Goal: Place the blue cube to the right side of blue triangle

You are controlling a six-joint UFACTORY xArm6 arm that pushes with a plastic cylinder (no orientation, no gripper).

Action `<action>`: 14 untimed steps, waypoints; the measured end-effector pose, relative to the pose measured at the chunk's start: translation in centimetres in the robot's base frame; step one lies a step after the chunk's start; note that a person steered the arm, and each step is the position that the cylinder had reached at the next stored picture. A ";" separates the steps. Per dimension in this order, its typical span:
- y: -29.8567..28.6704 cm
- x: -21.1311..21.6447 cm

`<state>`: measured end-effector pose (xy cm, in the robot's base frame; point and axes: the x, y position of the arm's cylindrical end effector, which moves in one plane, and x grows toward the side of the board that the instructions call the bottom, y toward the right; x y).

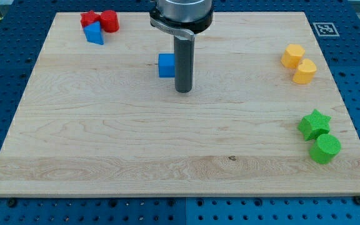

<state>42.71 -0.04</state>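
Note:
The blue cube (165, 65) sits on the wooden board (136, 137), left of centre near the view's top. My tip (183, 90) is just right of the cube and a little below it; the rod hides the cube's right edge. The blue triangle (94, 33) lies at the view's top left, well left of the cube and above it. It touches a red star (89, 19) and a red cylinder (109, 20).
A yellow hexagon (292, 55) and a yellow heart (305, 72) sit at the view's right. A green star (314, 124) and a green cylinder (324, 149) sit at the lower right. A marker tag (323, 28) is at the top right corner.

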 end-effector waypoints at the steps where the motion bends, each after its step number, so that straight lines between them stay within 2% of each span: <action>1: -1.3 -0.5; 4: -2.3 -3.2; 6: -2.8 -7.1; 9: 0.2 -7.5; 11: -0.5 -9.9; 14: -1.0 -10.2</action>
<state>32.52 -1.03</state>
